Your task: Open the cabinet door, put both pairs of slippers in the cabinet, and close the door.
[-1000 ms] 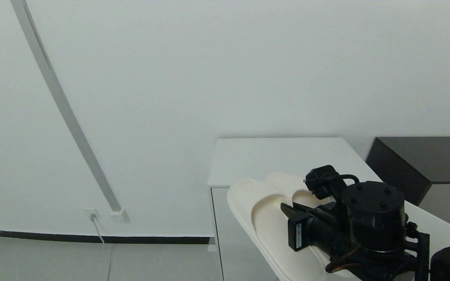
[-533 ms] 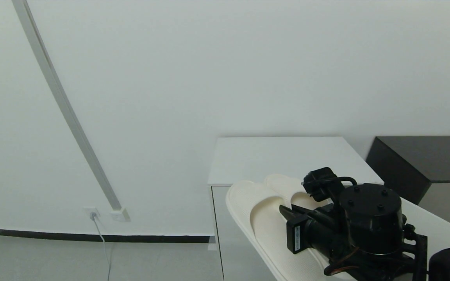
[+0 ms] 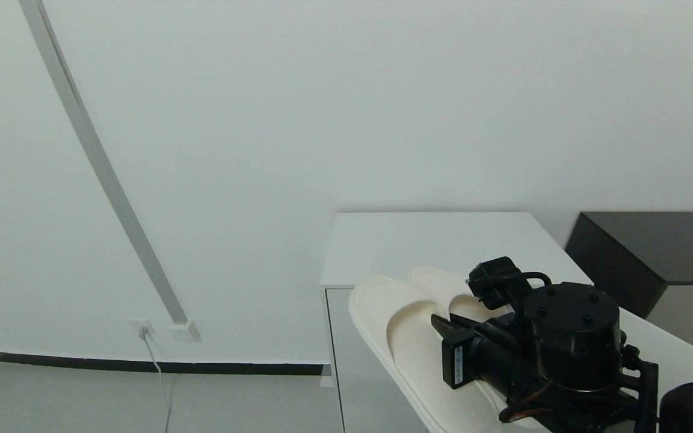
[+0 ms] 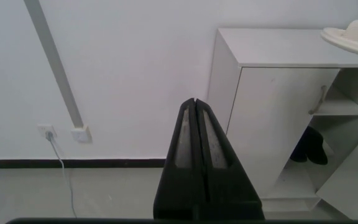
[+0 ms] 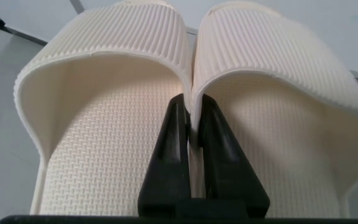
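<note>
Slippers (image 3: 403,328), white foam, hang over the near edge of the cabinet (image 3: 431,240) top, with the right gripper (image 5: 192,107) clamped on their two touching inner walls. They look light, soft and likely to flex, so that pinch suits them. The left gripper (image 4: 194,109) is closed and empty. Almost nothing has shifted since a second ago.

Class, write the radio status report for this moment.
Right gripper shut on cream slippers. Left gripper shut, empty. Cabinet open, dark shoes inside.
</note>
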### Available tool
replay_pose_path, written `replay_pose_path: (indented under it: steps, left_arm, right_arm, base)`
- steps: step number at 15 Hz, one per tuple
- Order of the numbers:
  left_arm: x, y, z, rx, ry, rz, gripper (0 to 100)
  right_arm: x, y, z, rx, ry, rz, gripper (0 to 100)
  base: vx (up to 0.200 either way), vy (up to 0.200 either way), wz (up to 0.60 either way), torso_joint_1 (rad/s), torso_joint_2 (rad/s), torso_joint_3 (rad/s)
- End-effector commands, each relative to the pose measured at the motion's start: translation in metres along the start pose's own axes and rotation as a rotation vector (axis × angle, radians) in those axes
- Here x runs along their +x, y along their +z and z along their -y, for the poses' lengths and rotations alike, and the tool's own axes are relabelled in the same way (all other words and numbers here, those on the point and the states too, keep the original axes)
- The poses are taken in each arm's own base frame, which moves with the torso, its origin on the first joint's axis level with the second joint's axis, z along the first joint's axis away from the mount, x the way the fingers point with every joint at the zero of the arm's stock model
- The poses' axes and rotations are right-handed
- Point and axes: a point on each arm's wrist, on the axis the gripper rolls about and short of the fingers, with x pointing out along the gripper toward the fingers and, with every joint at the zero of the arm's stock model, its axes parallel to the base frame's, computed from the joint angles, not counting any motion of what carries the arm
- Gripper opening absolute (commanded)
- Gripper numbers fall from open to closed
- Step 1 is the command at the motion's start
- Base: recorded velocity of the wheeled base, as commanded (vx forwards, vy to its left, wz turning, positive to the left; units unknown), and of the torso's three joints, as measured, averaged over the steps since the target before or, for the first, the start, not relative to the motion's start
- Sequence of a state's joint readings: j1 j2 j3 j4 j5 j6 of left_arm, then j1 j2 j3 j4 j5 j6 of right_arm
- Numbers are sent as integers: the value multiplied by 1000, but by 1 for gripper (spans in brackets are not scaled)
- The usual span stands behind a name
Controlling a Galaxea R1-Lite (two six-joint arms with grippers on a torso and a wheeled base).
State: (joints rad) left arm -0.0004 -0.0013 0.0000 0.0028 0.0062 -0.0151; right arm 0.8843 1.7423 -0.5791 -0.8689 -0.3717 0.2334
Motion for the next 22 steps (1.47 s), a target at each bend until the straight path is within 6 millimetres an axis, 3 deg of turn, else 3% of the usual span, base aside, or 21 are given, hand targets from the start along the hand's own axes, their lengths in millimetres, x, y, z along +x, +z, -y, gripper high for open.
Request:
replay_pose_path:
  steps: [1, 15, 22]
  left_arm:
    - [0, 0, 0, 0, 0, -2, 0]
    - [0, 0, 0, 1, 0, -2, 0]
    - [0, 0, 0, 1, 0, -2, 0]
  right_arm:
    - [-1, -3, 1, -3, -2, -7, 0]
    - [-1, -7, 5, -13, -10, -12, 0]
    - [-2, -15, 12, -42, -18, 7, 0]
  base:
    - [0, -200, 0, 2, 2, 2]
    - [0, -200, 0, 2, 1, 2]
    - [0, 0, 0, 0, 0, 0]
